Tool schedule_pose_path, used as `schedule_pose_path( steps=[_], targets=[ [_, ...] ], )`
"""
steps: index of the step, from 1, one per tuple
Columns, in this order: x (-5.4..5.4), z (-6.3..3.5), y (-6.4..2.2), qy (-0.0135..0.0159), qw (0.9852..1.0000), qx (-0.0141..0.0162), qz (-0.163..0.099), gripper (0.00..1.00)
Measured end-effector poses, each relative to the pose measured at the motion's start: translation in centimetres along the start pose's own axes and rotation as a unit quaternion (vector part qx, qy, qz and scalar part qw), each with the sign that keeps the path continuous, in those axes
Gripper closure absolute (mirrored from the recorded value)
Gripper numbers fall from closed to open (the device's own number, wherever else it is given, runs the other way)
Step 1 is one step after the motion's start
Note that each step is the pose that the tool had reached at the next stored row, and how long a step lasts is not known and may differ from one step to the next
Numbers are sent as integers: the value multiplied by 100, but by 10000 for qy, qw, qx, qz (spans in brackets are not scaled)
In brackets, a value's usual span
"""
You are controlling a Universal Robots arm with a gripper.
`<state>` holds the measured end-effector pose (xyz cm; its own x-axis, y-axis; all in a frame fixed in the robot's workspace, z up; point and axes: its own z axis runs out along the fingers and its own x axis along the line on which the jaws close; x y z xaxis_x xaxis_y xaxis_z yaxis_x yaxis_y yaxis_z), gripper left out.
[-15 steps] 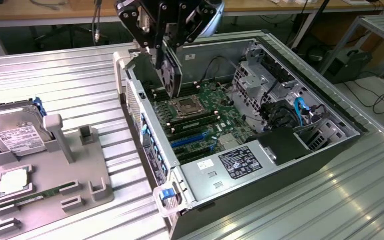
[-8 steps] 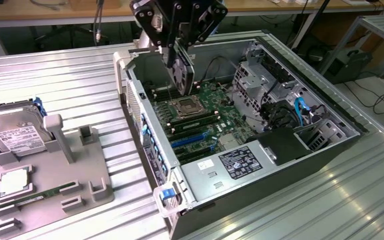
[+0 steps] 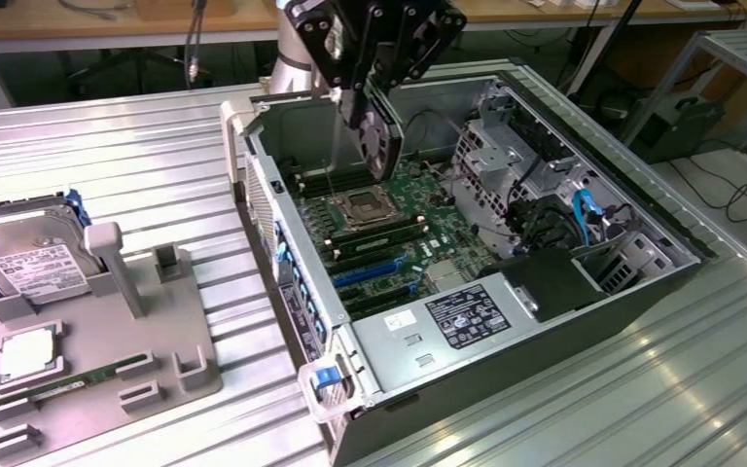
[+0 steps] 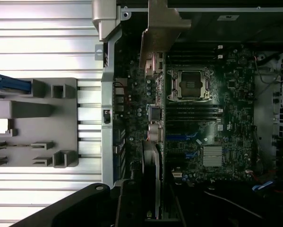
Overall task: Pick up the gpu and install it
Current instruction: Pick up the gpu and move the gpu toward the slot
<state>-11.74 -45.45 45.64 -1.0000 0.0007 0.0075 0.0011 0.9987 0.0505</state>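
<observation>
1 tool (image 3: pixel 371 92) clamped on gpu (image 3: pixel 377 151), held upright over motherboard (image 3: pixel 407 219), open computer case (image 3: pixel 478 399)

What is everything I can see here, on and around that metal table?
gpu: one, dark, hanging upright over the open case.
computer case: one, grey and black, open, mid-table.
motherboard: one, green, inside the case.
holder tray: one, grey, the exterior view's left.
hard drive: one, silver, white label, in the tray.
square chip: one, silver, flat in the tray.
memory stick: one, green, in a tray slot.
table: one, ribbed silver, under everything.
robot arm: one, grey and black, above the case, jaws closed on the gpu.
</observation>
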Motion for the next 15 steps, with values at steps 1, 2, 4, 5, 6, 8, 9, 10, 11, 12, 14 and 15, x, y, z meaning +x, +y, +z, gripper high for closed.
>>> schedule_pose_path(
  steps=[1, 2, 4, 5, 6, 8, 9, 10, 11, 12, 14, 15],
  targets=[
    [-26, 0, 0, 0, 10000, 0, 0, 73],
    [-51, 0, 0, 0, 10000, 0, 0, 73],
    [-104, 0, 0, 0, 10000, 0, 0, 73],
    [-125, 0, 0, 0, 10000, 0, 0, 73],
    [-148, 1, 0, 0, 10000, 0, 0, 73],
    [-192, 1, 0, 0, 10000, 0, 0, 73],
    [-218, 1, 0, 0, 10000, 0, 0, 73],
    [-242, 1, 0, 0, 10000, 0, 0, 73],
    [-274, 1, 0, 0, 10000, 0, 0, 73],
    [-299, 1, 0, 0, 10000, 0, 0, 73],
    [-354, 2, 0, 0, 10000, 0, 0, 73],
    [-376, 2, 0, 0, 10000, 0, 0, 73]
  ],
)
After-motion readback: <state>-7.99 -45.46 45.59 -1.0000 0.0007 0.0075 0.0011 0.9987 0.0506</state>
